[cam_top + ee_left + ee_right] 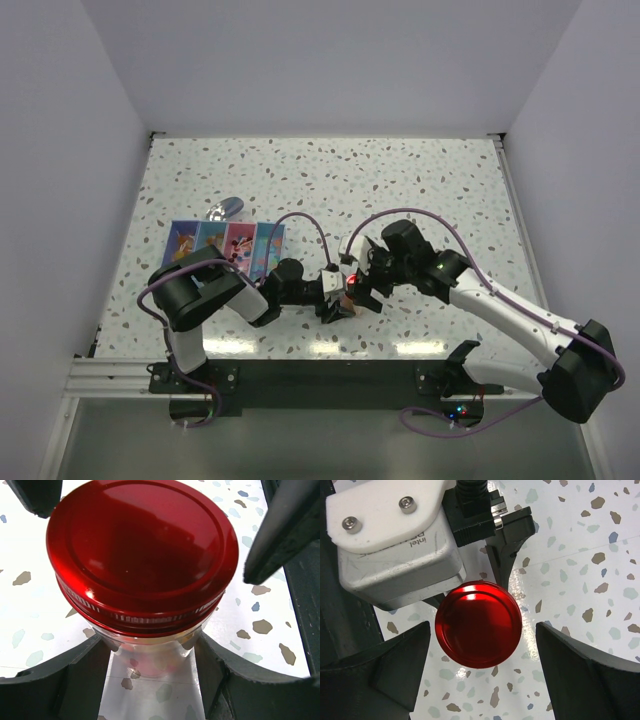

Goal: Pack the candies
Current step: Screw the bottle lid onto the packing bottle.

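A clear glass jar point(150, 645) with a round red lid point(142, 555) stands on the speckled table. My left gripper point(150, 647) is shut on the jar's body just under the lid, one finger on each side. Through the glass the candies point(167, 660) show only as a dim reddish and yellow blur. My right gripper point(482, 630) hovers over the red lid point(478, 625), open, its fingers point(395, 670) wide on either side and not touching it. From above, the right gripper point(363, 288) meets the left gripper point(335, 303) over the lid point(350, 291).
A flat row of colourful cartoon-printed panels point(225, 246) lies at the left of the table point(420, 190), with a small silver object point(225, 209) just behind it. The left wrist's camera housing point(395, 545) sits close beside the lid.
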`<control>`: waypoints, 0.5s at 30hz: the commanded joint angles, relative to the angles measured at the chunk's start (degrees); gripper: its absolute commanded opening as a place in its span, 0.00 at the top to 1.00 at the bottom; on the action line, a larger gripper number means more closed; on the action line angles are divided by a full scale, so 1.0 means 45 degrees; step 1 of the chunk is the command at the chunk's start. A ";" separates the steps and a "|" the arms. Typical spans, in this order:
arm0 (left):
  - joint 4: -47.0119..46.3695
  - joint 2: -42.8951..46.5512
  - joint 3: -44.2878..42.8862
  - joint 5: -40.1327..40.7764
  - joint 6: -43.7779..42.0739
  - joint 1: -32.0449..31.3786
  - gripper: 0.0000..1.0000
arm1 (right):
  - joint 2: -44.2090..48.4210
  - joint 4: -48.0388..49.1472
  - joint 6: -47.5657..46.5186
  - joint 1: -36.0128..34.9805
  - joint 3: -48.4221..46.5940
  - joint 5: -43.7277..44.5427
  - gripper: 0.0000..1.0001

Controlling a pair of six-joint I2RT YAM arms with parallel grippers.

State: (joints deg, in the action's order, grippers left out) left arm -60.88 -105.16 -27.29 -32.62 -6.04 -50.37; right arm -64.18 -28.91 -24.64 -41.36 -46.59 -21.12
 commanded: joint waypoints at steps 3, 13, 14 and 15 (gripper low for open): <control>0.0112 -0.0029 -0.0069 -0.0192 0.0073 0.0060 0.66 | 0.0025 0.0584 -0.0012 -0.0085 -0.0057 0.0378 0.14; -0.0025 -0.0048 -0.0010 -0.0192 0.0093 0.0060 0.65 | -0.0268 0.0584 -0.0012 -0.0066 -0.0193 0.0066 0.22; -0.0025 -0.0048 -0.0010 -0.0173 0.0093 0.0060 0.65 | -0.0307 0.0584 -0.0012 -0.0066 -0.0213 0.0065 0.24; -0.0025 -0.0048 -0.0010 -0.0173 0.0093 0.0060 0.65 | -0.0327 0.0506 -0.0012 -0.0066 -0.0233 0.0046 0.28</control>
State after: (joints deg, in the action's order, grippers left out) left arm -60.90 -105.16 -27.29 -32.62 -6.02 -50.33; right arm -65.04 -28.56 -24.53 -41.43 -46.57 -20.47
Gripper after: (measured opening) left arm 0.685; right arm 0.761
